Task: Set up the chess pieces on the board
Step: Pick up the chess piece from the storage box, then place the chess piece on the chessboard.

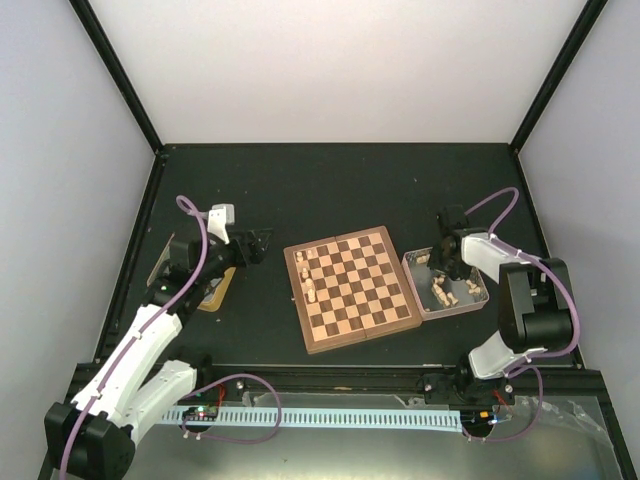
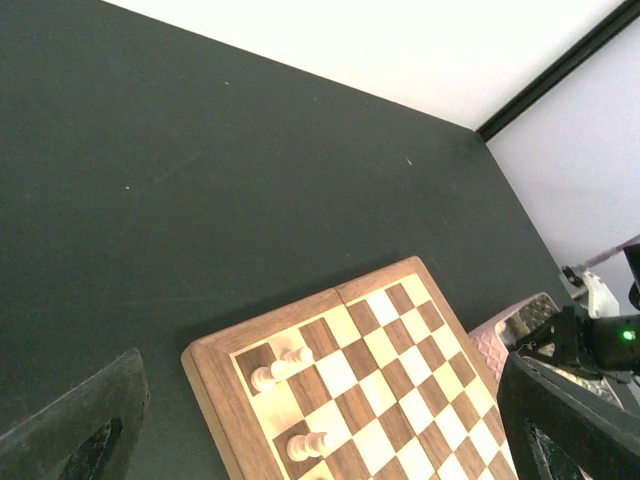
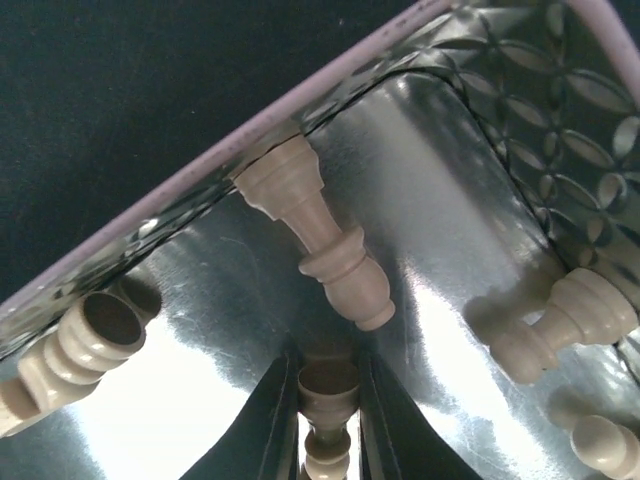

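While the left pincer (image 1: 262, 243) gapes, the right pincer (image 3: 326, 400) pinches a pale chessman (image 3: 328, 382), base toward the tray (image 3: 520, 130) wall, a second chessman (image 3: 325, 245) lying just ahead.

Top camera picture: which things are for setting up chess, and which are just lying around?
For the job: square brown-and-tan checked wooden chessboard; pale tan wooden chess pieces; shiny pink-rimmed tray holding them; flat gold tin at the left.
Just lying about: nothing on the table.

Left pincer (image 1: 262, 244) spread wide; right pincer (image 3: 327, 400) pinching pale piece (image 3: 329, 384).
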